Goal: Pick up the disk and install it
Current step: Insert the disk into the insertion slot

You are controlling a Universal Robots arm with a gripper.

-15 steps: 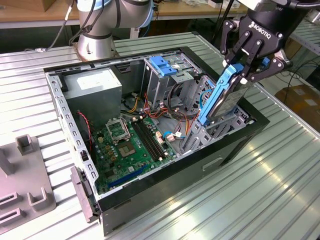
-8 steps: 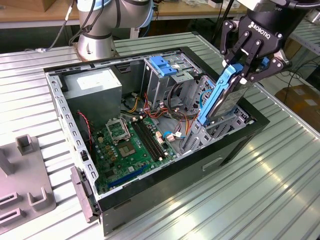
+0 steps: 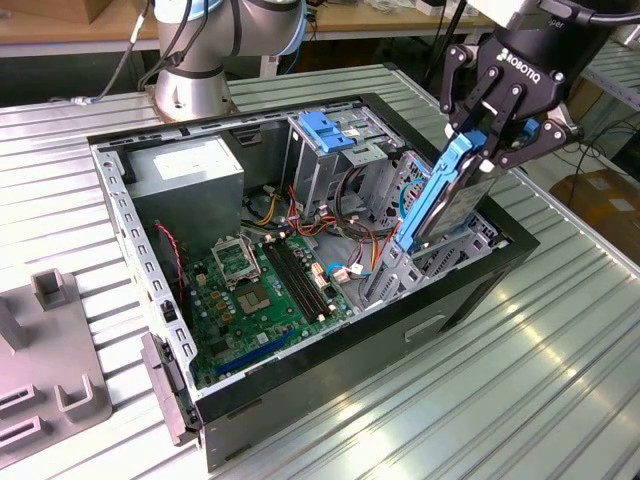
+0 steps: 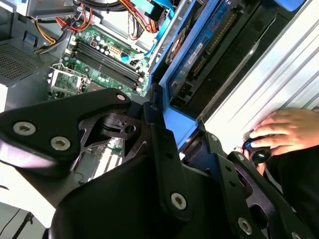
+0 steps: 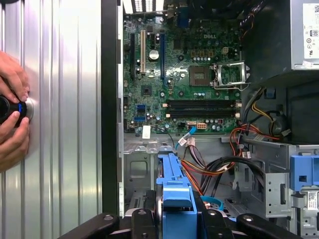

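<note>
Hidden inside case (image 3: 470, 290): lower end of disk (image 3: 445, 200). Cut off at first wrist view's edge: hand (image 5: 12, 124).

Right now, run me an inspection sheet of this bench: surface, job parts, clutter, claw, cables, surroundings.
Surface: ribbed metal table, with an open case lying on it.
Job's things: disk tilted, lower end down inside the case.
Clutter: grey fixture on the table at the exterior view's left.
Claw: claw shut on the disk's upper end.
Cables: red, orange and yellow wires loose beside the motherboard.
Surroundings: arm base behind the case; a person's hand on a dark knob on the table.
</note>
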